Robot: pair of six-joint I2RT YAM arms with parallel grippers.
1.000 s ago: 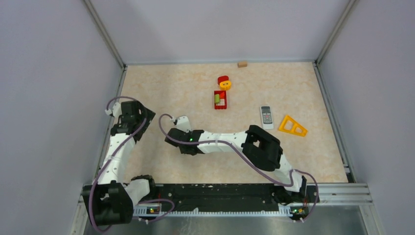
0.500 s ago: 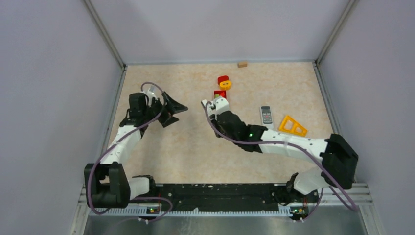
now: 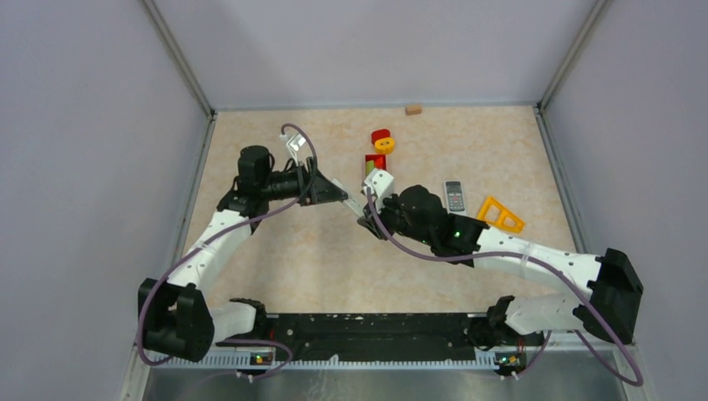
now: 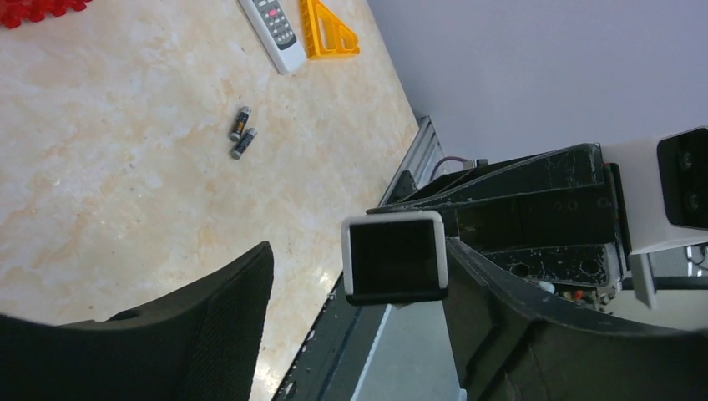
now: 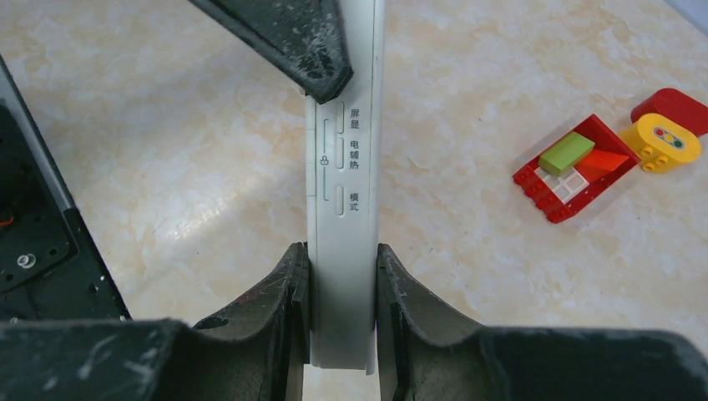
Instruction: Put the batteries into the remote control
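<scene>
My right gripper [image 5: 342, 251] is shut on a long white remote control [image 5: 342, 167], held edge-on above the table. In the top view the remote control [image 3: 355, 200] bridges my right gripper [image 3: 371, 213] and my left gripper [image 3: 341, 194]. My left gripper [image 4: 359, 251] stands open around the remote's far end [image 4: 392, 255], which lies against one finger [image 4: 518, 334] with a gap to the other finger [image 4: 209, 326]. Two small batteries [image 4: 242, 134] lie side by side on the table in the left wrist view. They are hidden in the top view.
A second, smaller remote [image 3: 454, 197] and a yellow triangle frame [image 3: 499, 215] lie to the right. A red brick tray [image 3: 375, 163] and a red-and-yellow brick [image 3: 383, 140] sit behind the grippers. A tan block [image 3: 413, 109] is at the back wall.
The left arm swung right toward the middle, and the right arm brought the remote to meet it. The left jaws have narrowed around the remote's end.
</scene>
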